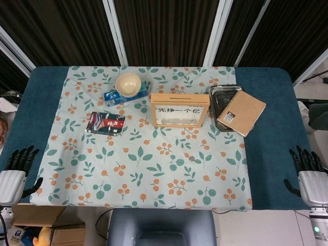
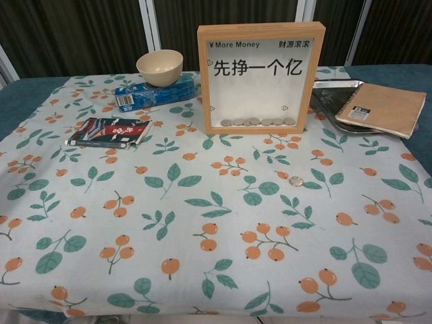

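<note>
Coin [image 2: 295, 181] lies alone on the floral cloth [image 2: 202, 223], a little near and right of the wooden frame box [image 2: 260, 77]; in the head view it is only a tiny dot [image 1: 191, 158], hard to make out.

The frame box stands upright at the far middle of the worktop [image 1: 269, 169]. The chest view shows its front clearly, with the print "More Money" and a row of coins along the bottom behind the glass. From the head view [image 1: 179, 109] the box is seen from above and the coins inside are only a pale blur.

A metal tray [image 2: 332, 94] stands right of the box, and a brown spiral notebook [image 2: 383, 108] lies on it, hiding most of the tray. On the far left a cream bowl [image 2: 159, 67] rests on a blue packet [image 2: 154, 92], covering part of it. A dark packet with red and white print [image 2: 108, 131] lies nearer, at the left.

Both hands appear only in the head view; the chest view shows none of them. The left hand [image 1: 14, 171] is at the near left edge of the worktop, and the right hand [image 1: 309, 177] is at the near right edge. Both have their fingers spread apart, hold nothing, and are well apart from the coin and every other thing.
</note>
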You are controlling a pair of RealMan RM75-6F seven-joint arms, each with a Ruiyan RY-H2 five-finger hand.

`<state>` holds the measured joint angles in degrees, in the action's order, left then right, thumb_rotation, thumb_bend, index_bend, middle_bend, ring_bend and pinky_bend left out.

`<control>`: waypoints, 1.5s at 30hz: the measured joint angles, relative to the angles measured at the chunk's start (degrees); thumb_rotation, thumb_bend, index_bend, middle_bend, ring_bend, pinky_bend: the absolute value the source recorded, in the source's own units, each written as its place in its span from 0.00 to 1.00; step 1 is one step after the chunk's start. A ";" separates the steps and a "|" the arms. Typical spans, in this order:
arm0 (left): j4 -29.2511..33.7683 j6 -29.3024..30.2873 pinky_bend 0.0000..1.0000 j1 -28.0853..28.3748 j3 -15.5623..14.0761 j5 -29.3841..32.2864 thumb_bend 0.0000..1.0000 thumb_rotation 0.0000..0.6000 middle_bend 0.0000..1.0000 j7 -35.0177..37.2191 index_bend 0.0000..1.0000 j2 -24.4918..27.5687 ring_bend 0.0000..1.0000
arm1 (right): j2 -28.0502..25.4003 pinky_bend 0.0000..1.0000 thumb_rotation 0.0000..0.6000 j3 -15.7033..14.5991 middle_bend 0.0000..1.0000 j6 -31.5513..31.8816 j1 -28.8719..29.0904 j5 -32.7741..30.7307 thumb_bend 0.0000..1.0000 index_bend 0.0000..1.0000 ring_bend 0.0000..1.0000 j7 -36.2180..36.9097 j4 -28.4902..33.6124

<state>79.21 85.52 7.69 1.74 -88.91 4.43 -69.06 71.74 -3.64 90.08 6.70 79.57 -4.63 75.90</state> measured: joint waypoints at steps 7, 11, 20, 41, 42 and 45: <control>0.10 0.71 0.00 -0.15 0.07 -0.27 0.32 1.00 0.00 -0.18 0.00 -0.13 0.00 | -0.34 0.00 1.00 1.58 0.00 -0.92 -0.10 1.49 0.40 0.00 0.00 -0.36 0.33; 0.45 0.92 0.00 -0.26 0.03 -0.33 0.32 1.00 0.00 -0.47 0.00 0.05 0.00 | -0.53 0.00 1.00 2.06 0.00 -1.55 -0.12 2.40 0.40 0.00 0.00 -0.61 0.64; 1.01 0.92 0.00 -0.11 0.51 0.15 0.32 1.00 0.00 -1.05 0.00 0.32 0.00 | 0.19 0.00 1.00 3.23 0.00 -2.58 2.94 7.31 0.40 0.00 0.00 -6.53 1.96; 1.79 1.32 0.00 -0.61 0.42 0.42 0.32 1.00 0.00 -1.68 0.00 0.46 0.00 | 15.57 0.00 1.00 9.29 0.00 -27.60 20.11 0.07 0.32 0.00 0.00 -31.12 7.62; 1.73 1.33 0.00 -0.63 0.41 0.43 0.32 1.00 0.00 -1.62 0.00 0.44 0.00 | 16.41 0.00 1.00 9.40 0.00 -27.76 20.38 -0.16 0.32 0.00 0.00 -31.26 6.81; 1.45 1.31 0.00 -0.69 0.35 0.41 0.32 1.00 0.00 -1.25 0.00 0.45 0.00 | 19.06 0.00 1.00 9.66 0.00 -27.88 21.14 -0.39 0.32 0.05 0.00 -31.16 3.67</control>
<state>80.66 86.83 7.00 2.09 -88.49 3.17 -68.61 90.81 6.03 62.20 27.84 79.18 -35.80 79.57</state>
